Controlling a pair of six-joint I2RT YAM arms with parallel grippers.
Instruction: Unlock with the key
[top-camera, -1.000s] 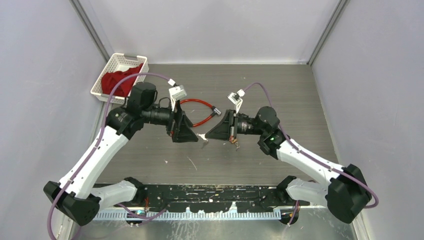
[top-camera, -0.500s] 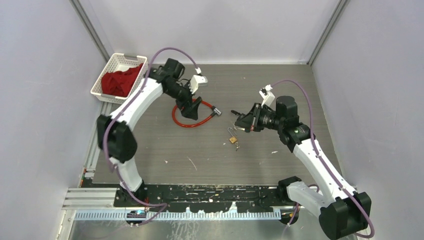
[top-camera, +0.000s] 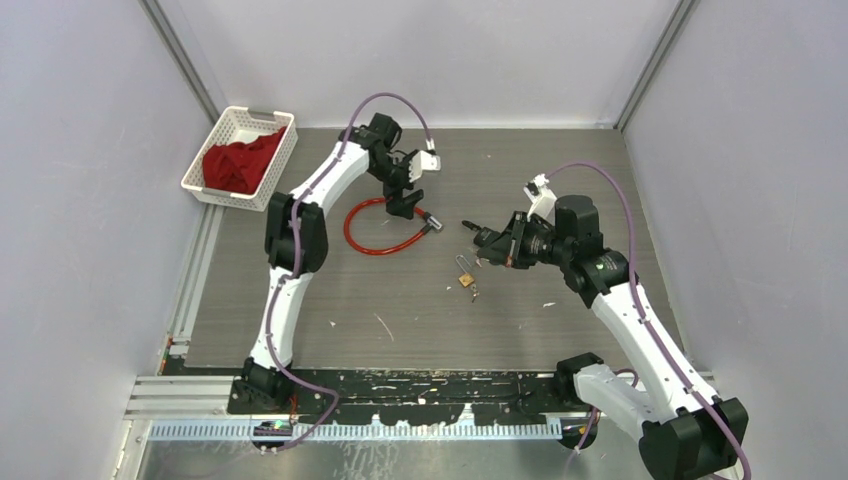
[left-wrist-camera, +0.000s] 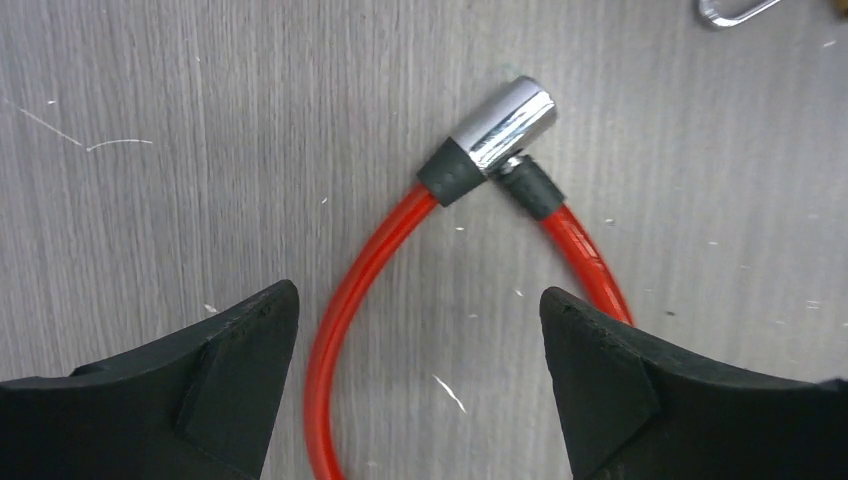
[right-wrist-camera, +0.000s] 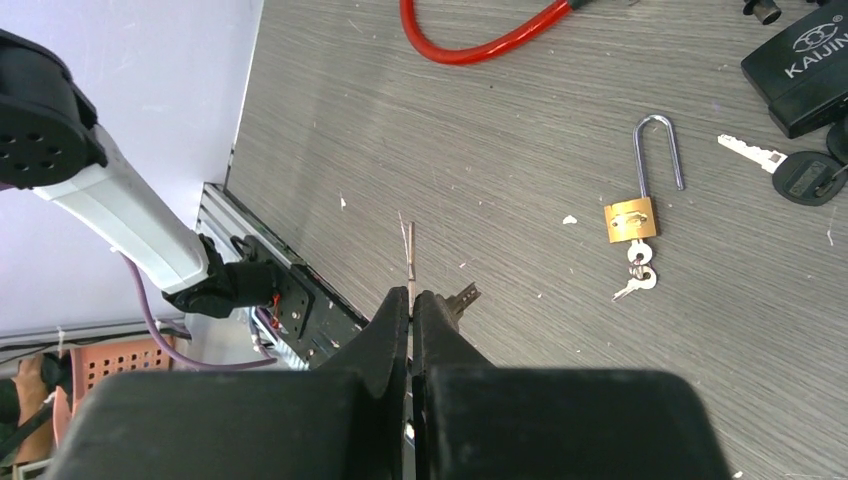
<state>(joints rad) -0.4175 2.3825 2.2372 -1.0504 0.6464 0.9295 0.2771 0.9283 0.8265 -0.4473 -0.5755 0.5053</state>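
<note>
Near the surface's middle, toward its far edge: red cable lock (top-camera: 378, 227) lies in a loop, chrome barrel (left-wrist-camera: 503, 125) at its right end. From the left wrist view the cable's two ends meet at the barrel, so this lock looks closed and not yet unlocked.

Right of it, about mid-surface: small brass padlock (right-wrist-camera: 630, 218), shackle swung open, small keys (right-wrist-camera: 636, 276) hanging from its underside. That one reads as already opened, or left open.

Right wrist view also shows a black lock body (right-wrist-camera: 802, 62) marked KAIJIN and a black-headed key (right-wrist-camera: 790, 170) beside it, both lying loose on the surface.

Right claw (right-wrist-camera: 412, 300): clenched, fingers pressed together. A thin metal piece pokes out beside the tips; whether it is a key held in the grip, cannot tell.

Left claw (left-wrist-camera: 420, 350): released, jaws wide, gripping nothing, the red cable running up between them.

Left arm: stretched long toward the far edge, wrist bent down over the cable loop, claw pointing at the surface just short of the barrel.

Right arm: elbow raised, forearm roughly level, claw aimed left toward the brass padlock, apart from it.

Judgement: key not yet in the cable lock; most of the job remains.
</note>
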